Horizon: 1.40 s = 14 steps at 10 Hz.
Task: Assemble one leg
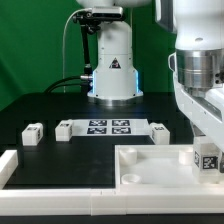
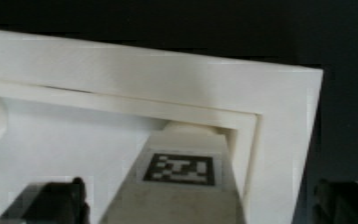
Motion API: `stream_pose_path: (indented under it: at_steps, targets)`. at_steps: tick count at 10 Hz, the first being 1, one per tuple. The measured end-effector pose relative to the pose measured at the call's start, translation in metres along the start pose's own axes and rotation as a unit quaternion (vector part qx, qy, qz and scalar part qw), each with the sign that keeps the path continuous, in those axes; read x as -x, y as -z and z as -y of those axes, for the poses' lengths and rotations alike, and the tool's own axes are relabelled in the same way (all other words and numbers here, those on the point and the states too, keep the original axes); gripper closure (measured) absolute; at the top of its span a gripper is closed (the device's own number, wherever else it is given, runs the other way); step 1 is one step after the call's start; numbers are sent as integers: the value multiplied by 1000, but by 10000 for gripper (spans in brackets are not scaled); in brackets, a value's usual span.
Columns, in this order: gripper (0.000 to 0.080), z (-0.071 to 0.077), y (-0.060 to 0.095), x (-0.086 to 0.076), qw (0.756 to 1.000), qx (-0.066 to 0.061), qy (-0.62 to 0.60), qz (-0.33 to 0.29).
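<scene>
A leg [image 2: 181,165], a small white post with a black-and-white tag, stands upright at a corner of the large white tabletop panel [image 2: 87,90]. In the exterior view this leg [image 1: 208,157] is at the panel's [image 1: 150,168] right end, under the arm. My gripper [image 2: 197,205] straddles the leg. Its dark fingers [image 2: 51,200] stand on either side, and a strip of panel shows between the leg and the far finger, so the jaws look open. In the exterior view the gripper [image 1: 205,148] is partly cut off by the frame edge.
The marker board [image 1: 108,127] lies mid-table in front of the robot base. Three loose legs lie beside it: two on the exterior view's left [image 1: 33,131] [image 1: 63,128] and one on its right [image 1: 160,131]. A white L-shaped rail [image 1: 20,165] borders the front left.
</scene>
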State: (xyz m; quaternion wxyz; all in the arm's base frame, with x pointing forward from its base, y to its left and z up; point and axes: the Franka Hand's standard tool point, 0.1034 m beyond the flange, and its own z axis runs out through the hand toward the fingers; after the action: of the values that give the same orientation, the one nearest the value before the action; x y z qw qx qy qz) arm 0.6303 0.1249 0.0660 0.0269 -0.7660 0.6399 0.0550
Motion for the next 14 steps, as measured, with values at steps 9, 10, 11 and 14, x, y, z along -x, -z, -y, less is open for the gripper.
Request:
stream_pose_path:
  at_steps: [9, 10, 11, 14]
  targets:
    - [151, -1, 0, -4, 861, 13, 509, 2]
    - [151, -1, 0, -5, 827, 14, 561, 1]
    - [151, -2, 0, -6, 811, 14, 585, 2]
    - [178, -4, -1, -7, 778, 11, 628, -2]
